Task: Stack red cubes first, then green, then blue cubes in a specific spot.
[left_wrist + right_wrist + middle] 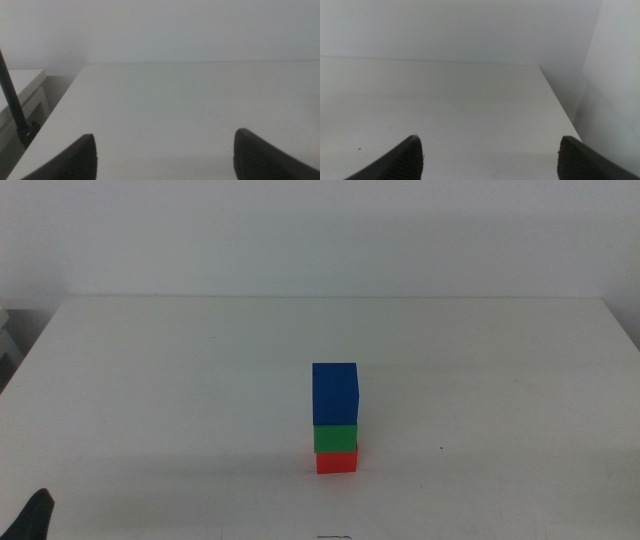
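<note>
Near table centre, slightly toward 5 o'clock: red cube (337,462) on the table (180,380), green cube (336,438) on top of it, blue cube (335,393) on top of that. My left gripper (165,155) waits at 7 o'clock, jaws spread, nothing held. My right gripper (490,157) is out of the middle view, jaws also spread, over bare tabletop

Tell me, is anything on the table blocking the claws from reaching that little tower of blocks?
Nothing visible does. The blue cube sits on the green, which sits on the red cube, with bare table all around. Only the left claw shows, at the near corner, apart.
</note>
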